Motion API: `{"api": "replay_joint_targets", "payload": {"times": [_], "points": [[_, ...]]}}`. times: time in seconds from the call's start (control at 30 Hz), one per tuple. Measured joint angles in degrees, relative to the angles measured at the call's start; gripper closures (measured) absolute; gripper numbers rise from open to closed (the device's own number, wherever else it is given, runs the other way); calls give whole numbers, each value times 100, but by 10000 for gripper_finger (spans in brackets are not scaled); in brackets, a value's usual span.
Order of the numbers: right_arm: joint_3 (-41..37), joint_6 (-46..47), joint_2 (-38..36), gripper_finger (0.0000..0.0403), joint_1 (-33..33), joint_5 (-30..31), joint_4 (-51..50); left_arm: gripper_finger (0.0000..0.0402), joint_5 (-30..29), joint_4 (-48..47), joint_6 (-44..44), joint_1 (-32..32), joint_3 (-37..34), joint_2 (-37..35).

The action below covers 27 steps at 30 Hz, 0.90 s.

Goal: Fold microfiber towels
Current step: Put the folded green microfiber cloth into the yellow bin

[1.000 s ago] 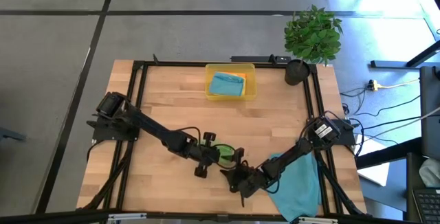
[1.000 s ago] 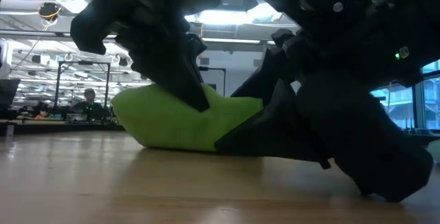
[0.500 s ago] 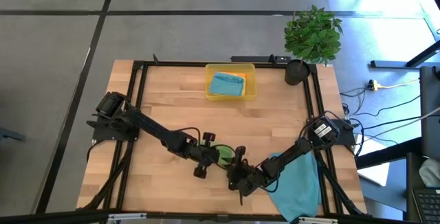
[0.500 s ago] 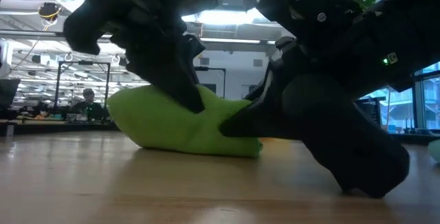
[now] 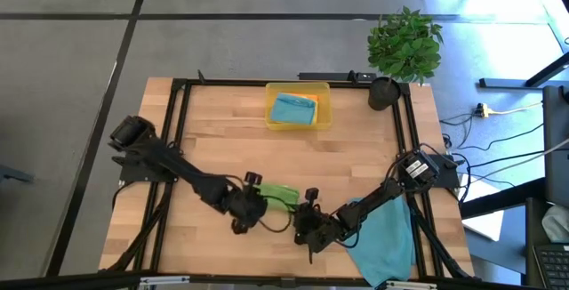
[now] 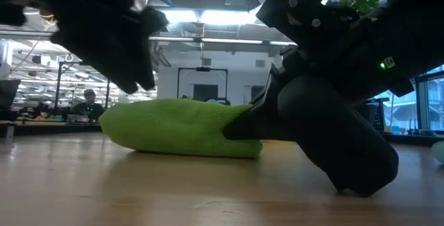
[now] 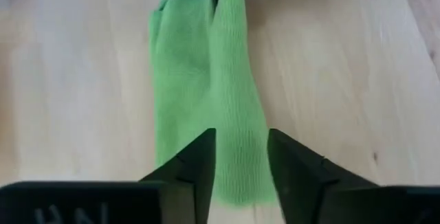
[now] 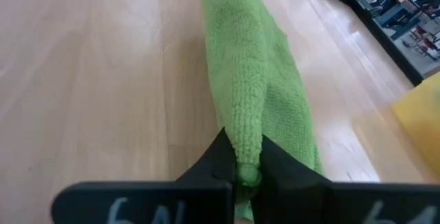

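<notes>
Table (image 5: 222, 121): light wood top in a black frame, carrying everything below.
Teal-blue towel (image 5: 387, 241): spread loosely at the near right corner, partly under the right arm.
Tray (image 5: 298, 106): translucent yellow, at the far middle, holding folded teal-blue and orange cloths.
Green towel (image 5: 277, 192): folded into a long narrow roll, lying near the front middle between both grippers.
Right gripper (image 8: 245, 172): fingers pressed together, pinching one end of the green towel.
Left gripper (image 7: 240, 172): fingers spread apart, raised above the other end without gripping it.
</notes>
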Motion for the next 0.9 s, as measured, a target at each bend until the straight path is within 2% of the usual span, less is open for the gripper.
{"api": "replay_joint_targets", "payload": {"times": [0.2, 0.37, 0.7, 0.9], "points": [[0, 59, 0, 387, 0, -5, 4, 244, -580, -143, -409, -486, -155, -21], [-2, 173, 0, 387, 0, -17, 8, 215, -870, -34, -789, -586, -501, -17], [0, 173, 0, 387, 0, -31, 13, 164, -858, 1027, -685, -471, -774, 1], [0, 173, 0, 387, 0, -35, 15, 153, -816, 1042, -676, -399, -787, 392]]}}
